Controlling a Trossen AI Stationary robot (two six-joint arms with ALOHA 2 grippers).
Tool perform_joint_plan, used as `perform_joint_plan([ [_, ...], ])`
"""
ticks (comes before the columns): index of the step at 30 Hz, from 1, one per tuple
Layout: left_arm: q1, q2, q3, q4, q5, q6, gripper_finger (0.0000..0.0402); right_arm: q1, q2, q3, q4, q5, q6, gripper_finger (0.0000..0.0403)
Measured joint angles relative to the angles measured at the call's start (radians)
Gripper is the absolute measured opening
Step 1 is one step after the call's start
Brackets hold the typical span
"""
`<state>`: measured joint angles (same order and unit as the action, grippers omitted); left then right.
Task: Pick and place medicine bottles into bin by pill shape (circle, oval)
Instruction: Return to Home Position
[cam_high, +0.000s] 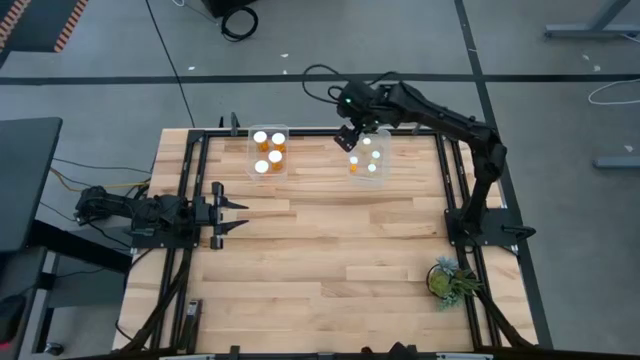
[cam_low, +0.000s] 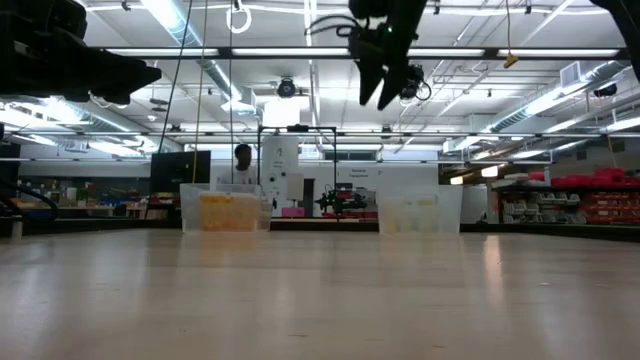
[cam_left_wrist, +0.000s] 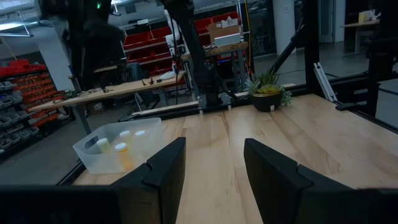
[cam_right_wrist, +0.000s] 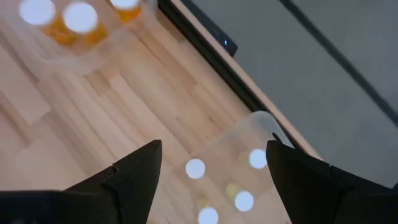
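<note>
Hovering above the right bin, the right fingers gape empty; left fingers spread, plant well apart.

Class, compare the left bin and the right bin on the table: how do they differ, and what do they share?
The left bin holds bottles that look orange; most of those in the right bin look pale yellow. The open right hand hangs above the right bin; nothing hangs above the left bin. Both bins are clear, hold four white-capped bottles each and stand side by side on the table. The left hand waits, open, near the table's left edge.
</note>
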<state>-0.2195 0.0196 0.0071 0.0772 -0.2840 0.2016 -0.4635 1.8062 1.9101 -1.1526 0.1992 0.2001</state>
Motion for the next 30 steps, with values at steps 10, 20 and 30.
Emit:
perform_joint_plan([
  [10, 0.000, 0.000, 0.000, 0.000, 0.000, 0.000, 0.0172, 0.081, -0.144, 0.046, -0.001, 0.029, -0.020, 0.0296],
  [20, 0.000, 0.000, 0.000, 0.000, 0.000, 0.000, 0.0172, 0.235, -0.319, 0.046, 0.011, 0.070, -0.005, 0.0287],
  [30, 0.000, 0.000, 0.000, 0.000, 0.000, 0.000, 0.0172, 0.378, -0.418, 0.046, 0.034, 0.091, -0.009, 0.0284],
])
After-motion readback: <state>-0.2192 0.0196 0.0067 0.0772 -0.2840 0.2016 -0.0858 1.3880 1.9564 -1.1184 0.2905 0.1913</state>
